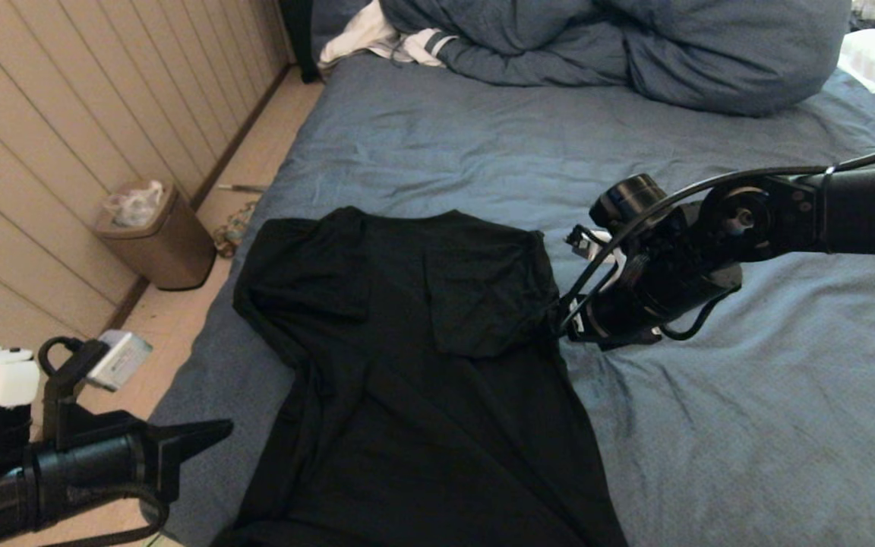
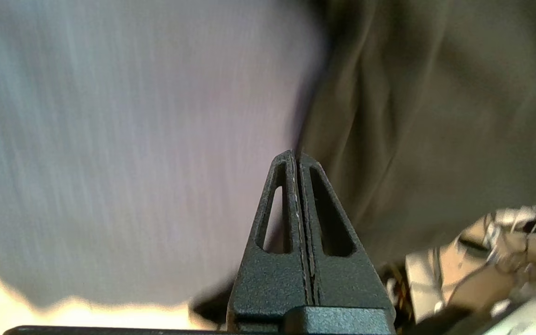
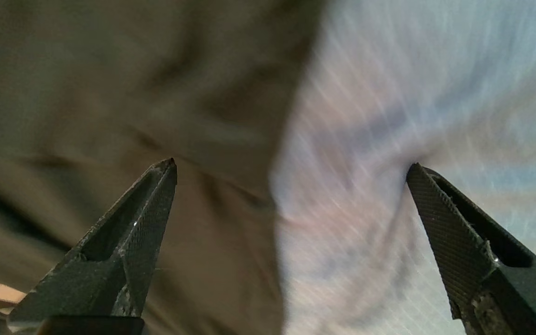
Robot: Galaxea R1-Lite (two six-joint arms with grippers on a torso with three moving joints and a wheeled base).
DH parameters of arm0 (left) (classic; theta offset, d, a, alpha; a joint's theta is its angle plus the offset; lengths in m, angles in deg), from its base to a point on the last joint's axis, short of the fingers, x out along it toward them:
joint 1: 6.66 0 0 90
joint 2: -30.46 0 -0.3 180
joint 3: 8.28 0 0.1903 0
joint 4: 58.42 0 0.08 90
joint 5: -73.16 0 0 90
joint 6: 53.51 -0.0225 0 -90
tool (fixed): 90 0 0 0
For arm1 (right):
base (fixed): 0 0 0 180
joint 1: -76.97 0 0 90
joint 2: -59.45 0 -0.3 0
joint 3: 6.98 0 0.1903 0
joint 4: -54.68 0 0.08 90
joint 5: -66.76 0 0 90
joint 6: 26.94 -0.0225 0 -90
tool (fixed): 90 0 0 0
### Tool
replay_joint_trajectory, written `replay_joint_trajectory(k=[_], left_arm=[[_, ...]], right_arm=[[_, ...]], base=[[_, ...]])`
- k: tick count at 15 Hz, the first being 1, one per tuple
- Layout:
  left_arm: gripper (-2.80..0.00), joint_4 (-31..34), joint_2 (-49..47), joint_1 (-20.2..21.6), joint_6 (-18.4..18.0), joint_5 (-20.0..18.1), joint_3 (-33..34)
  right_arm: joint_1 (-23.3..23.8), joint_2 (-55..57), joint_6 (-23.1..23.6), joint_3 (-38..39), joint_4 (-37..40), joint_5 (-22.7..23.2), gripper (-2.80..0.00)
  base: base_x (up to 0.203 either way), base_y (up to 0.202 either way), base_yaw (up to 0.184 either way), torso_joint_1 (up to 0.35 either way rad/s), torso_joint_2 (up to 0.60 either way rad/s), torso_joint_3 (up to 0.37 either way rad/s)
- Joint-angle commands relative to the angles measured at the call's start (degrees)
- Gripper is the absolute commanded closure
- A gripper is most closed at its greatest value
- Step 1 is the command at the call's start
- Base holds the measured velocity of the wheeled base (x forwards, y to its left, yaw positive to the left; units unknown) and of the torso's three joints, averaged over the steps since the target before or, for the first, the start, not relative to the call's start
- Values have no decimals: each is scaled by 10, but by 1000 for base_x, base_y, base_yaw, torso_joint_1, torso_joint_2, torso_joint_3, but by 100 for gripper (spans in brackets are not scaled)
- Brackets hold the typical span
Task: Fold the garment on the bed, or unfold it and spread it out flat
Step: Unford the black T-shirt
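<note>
A plain black short-sleeved T-shirt (image 1: 415,365) lies across the lower centre of the head view on the wrinkled slate-blue sheet of the bed (image 1: 711,425), its right sleeve folded inward over the chest. The right gripper (image 3: 291,172) sits at the shirt's right edge, centre-right of the frame, fingers spread wide with one over black cloth and one over sheet, gripping nothing; whether they touch the fabric is hard to judge through the blur. The left gripper (image 2: 297,156) is moving at the lower left corner, beside the bed's edge, fingers pressed together and empty. A bulky blue duvet (image 1: 635,45) fills the top.
</note>
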State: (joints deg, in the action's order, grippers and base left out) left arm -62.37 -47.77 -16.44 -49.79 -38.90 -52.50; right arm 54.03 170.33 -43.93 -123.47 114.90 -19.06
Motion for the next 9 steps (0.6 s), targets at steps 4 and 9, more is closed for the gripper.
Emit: replay_joint_trajectory(k=[4, 9], left_arm=[[0, 79, -73, -9, 8, 6, -181], [0, 104, -138, -10, 27, 12, -301]], right_arm=[[4, -26, 0, -59, 3, -2, -280], [-18, 8, 5, -172, 7, -4, -280]], base=[[0, 0, 0, 0, 0, 0], [0, 0, 0, 0, 0, 0]])
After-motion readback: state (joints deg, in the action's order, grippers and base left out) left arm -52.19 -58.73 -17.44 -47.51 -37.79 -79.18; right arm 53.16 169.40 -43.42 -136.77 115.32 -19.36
